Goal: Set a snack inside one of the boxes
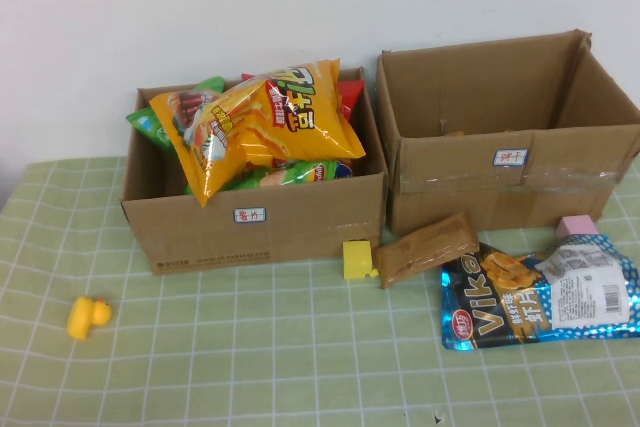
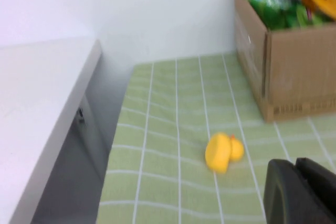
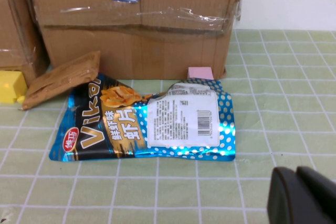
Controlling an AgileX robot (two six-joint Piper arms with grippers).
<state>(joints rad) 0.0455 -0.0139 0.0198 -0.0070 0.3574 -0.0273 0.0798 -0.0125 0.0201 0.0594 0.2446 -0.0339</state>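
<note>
The blue foil snack bag (image 1: 538, 297) lies flat on the green checked bench (image 1: 250, 357), just in front of the right cardboard box (image 1: 505, 137). The left gripper (image 2: 302, 192) hangs near a yellow toy duck (image 2: 223, 152); the right gripper (image 3: 304, 195) hovers near the bag. I cannot tell how either's jaws stand.

We see even, soft indoor light across the desk (image 1: 250, 347), bright with no harsh shadows; only faint shade sits under the front of the cardboard boxes (image 1: 255, 227). The blue snack bag (image 1: 535, 292) throws bright glare off its foil, and the orange chip bag (image 1: 265, 122) shines too. In the left wrist view the yellow duck toy (image 2: 223, 152) and everything around it are blurred. The dark left claw (image 2: 302, 192) and right claw (image 3: 302, 195) sit out of focus at the frame edge.
</note>
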